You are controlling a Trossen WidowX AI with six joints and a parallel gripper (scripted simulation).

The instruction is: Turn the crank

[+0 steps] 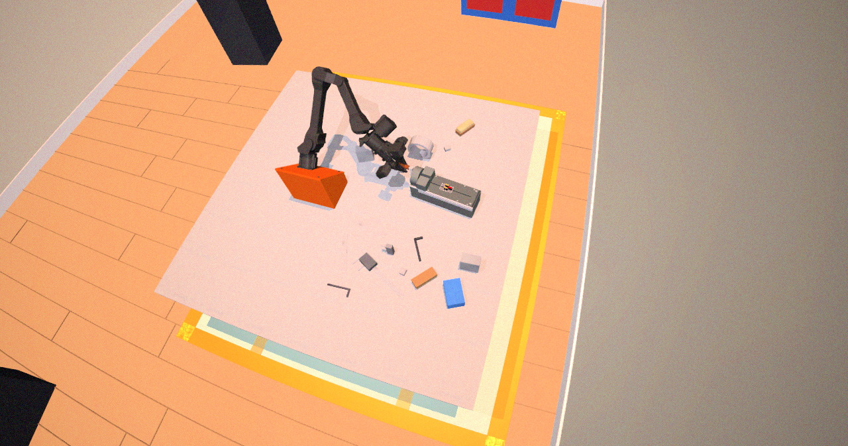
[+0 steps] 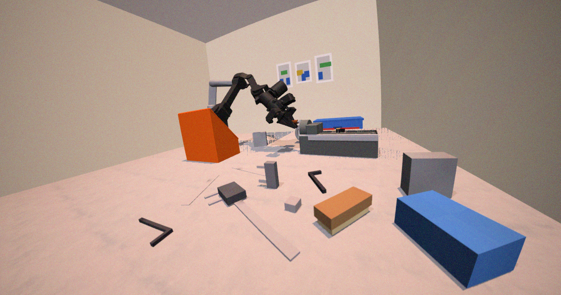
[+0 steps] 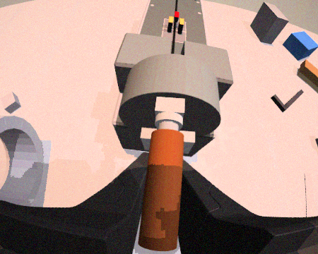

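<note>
The machine (image 1: 438, 203) (image 2: 339, 147) (image 3: 171, 75) is a long grey box with a round drum at its near end. My gripper (image 1: 405, 168) (image 2: 296, 123) (image 3: 160, 160) is shut on the orange crank handle (image 3: 167, 152), which lies between both fingers in the wrist view. The handle's pale stem meets the crank in front of the upper part of the drum face. On the slotted top, the red pointer (image 3: 177, 14) stands between the brass marks (image 3: 171, 19) (image 3: 181, 21). Its red tip shows slightly beyond them in the wrist view; exact level is hard to judge. Most of the crank arm is hidden behind the handle.
A grey ring (image 1: 420, 147) (image 3: 37, 159) stands beside the machine. A blue block (image 1: 453, 292) (image 2: 455, 230), an orange block (image 1: 424, 277) (image 2: 343, 207), a grey box (image 1: 470, 262) (image 2: 429, 173) and black L-shaped keys (image 1: 418, 248) (image 2: 318, 181) lie on the top and exterior views' near side.
</note>
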